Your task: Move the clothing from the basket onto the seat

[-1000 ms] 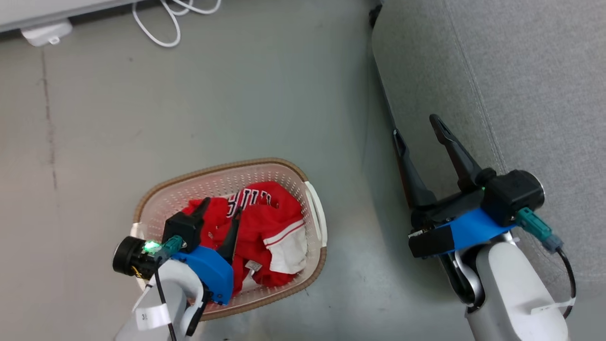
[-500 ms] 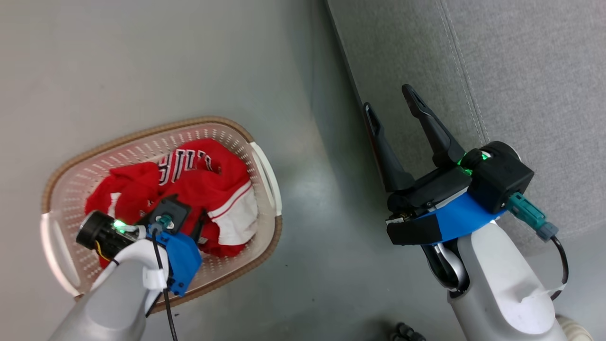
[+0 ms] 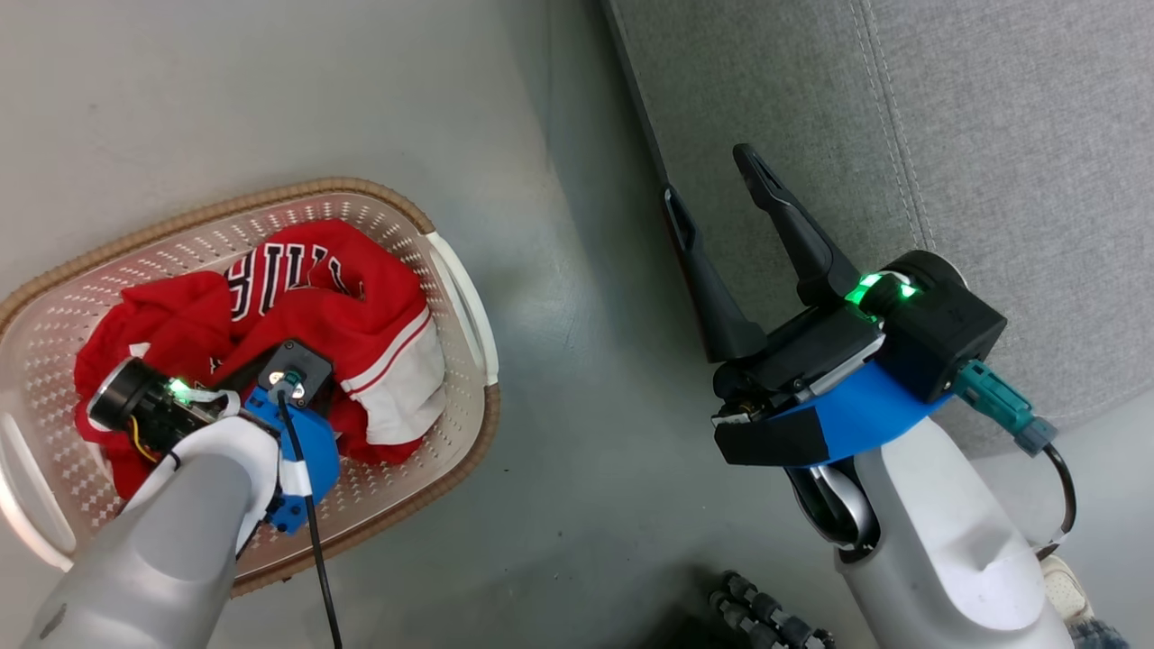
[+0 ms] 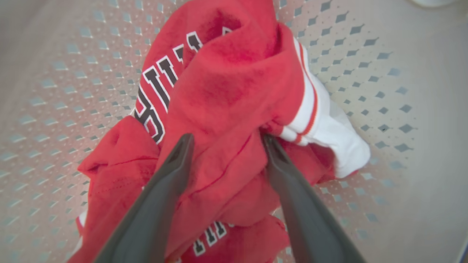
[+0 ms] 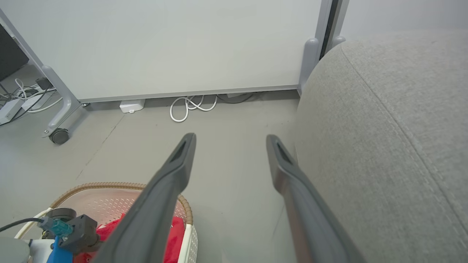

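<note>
Head view: the basket (image 3: pixel 54 333), cream perforated plastic with a brown woven-look rim and white side handles, stands on the grey floor (image 3: pixel 270 90) at the robot's left. It holds the clothing (image 3: pixel 315 297), a crumpled heap of red fabric that covers most of the basket's bottom. None of it lies on the seat (image 3: pixel 992 135), a light-grey upholstered sofa with a stitched seam, which stands at the right, apart from the basket across a strip of floor.

Left wrist view: the red cloth is soft and deeply folded. It bears dark block lettering outlined in white, and a white panel (image 4: pixel 329 128) edged with thin red-and-white stripes lies at the heap's right side. The left pincer (image 4: pixel 226 140) is down inside the basket with its jaws apart, one finger on each side of a raised red fold and both tips against the fabric.

Right wrist view: the right pincer (image 5: pixel 230 140) is spread wide and empty, above the floor just beside the seat's rounded edge.
</note>
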Controlling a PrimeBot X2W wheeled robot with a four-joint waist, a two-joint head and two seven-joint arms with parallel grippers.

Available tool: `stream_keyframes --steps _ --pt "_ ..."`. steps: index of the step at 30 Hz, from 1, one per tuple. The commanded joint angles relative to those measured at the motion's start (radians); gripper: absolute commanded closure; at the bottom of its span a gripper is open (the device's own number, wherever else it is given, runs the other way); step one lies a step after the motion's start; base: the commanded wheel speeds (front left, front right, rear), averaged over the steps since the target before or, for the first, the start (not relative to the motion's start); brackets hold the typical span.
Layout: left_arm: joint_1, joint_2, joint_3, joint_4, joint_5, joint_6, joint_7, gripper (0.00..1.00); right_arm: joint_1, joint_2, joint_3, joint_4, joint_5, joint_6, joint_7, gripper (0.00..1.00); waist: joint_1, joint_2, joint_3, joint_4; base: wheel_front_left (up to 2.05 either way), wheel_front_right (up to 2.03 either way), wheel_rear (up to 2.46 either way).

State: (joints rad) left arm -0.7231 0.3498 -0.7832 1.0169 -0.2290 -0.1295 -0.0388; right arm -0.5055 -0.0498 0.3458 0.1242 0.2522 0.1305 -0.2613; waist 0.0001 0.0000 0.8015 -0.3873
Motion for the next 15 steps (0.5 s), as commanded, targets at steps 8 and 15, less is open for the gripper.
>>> stream_keyframes --steps 8,15 --pt "-0.061 -0.01 -0.01 0.06 0.009 0.042 0.03 0.65 -0.005 -0.001 0.015 -0.01 0.02 0.0 -0.005 0.0 -0.0001 0.0 0.021 -0.01 0.0 0.0 0.0" --pt "-0.068 -0.024 -0.013 0.088 -0.012 0.035 0.025 1.0 -0.01 -0.001 0.014 -0.003 0.019 0.0 -0.005 0.0 -0.0001 0.0 0.024 -0.008 0.0 0.0 0.0"
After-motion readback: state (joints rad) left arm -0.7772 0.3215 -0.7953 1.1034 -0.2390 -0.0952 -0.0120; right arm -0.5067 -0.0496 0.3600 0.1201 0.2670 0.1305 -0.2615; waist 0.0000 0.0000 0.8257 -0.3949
